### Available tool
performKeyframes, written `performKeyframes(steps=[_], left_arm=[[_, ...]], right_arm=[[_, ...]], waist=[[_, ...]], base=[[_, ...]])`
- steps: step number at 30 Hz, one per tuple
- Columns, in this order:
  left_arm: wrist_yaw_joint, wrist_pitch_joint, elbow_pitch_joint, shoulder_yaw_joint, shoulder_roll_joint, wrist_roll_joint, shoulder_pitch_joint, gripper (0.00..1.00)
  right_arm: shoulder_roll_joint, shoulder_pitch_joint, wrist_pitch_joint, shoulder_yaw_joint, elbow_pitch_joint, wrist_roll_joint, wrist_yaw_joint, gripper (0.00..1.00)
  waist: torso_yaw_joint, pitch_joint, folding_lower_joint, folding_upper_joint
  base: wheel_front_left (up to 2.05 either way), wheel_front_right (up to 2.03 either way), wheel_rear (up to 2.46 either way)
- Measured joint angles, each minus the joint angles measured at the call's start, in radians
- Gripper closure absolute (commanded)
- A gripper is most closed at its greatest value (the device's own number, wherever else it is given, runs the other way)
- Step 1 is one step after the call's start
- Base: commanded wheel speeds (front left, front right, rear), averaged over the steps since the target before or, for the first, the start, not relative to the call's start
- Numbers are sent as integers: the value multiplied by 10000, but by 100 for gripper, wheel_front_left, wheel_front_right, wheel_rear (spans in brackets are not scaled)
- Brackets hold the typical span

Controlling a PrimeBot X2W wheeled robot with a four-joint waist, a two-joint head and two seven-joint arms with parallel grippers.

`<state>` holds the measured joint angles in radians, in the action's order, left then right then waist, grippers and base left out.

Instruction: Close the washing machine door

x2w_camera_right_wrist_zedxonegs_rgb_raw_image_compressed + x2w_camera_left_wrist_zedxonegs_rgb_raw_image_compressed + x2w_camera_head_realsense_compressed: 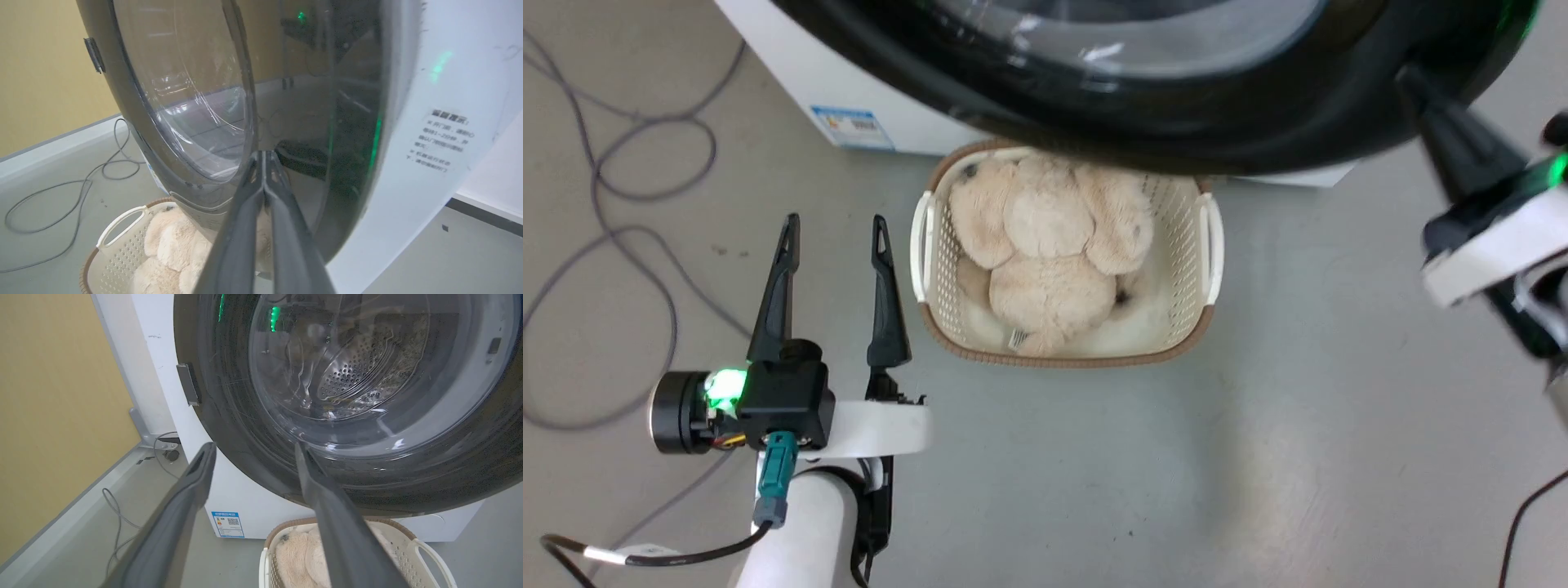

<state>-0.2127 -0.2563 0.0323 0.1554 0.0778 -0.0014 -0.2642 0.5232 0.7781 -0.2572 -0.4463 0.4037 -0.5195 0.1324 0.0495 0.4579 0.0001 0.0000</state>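
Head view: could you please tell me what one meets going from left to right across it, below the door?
cables → left gripper → basket holding a plush toy → right gripper

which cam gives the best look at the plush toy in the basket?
Head view: the plush toy lies nearly whole in the basket, seen from above. Left wrist view catches a strip of its fur at the bottom edge, partly hidden; right wrist view shows part of it, cut off by the frame's bottom edge.
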Motion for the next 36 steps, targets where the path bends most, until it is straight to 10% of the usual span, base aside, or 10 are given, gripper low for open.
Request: performKeyframes(steps=[22, 36], left_arm=[[-247, 0, -102, 182, -4, -19, -538, 0], [-314, 0, -585, -134, 278, -90, 269, 0]], right_arm=[[-453, 1331, -2, 1712, 1335, 988, -2, 100], [-2399, -1532, -2, 4646, -3172, 3400, -8, 100]], waist=[[315, 577, 0, 0], [-91, -1216, -1, 0]], base=[[0, 0, 0], [0, 0, 0]])
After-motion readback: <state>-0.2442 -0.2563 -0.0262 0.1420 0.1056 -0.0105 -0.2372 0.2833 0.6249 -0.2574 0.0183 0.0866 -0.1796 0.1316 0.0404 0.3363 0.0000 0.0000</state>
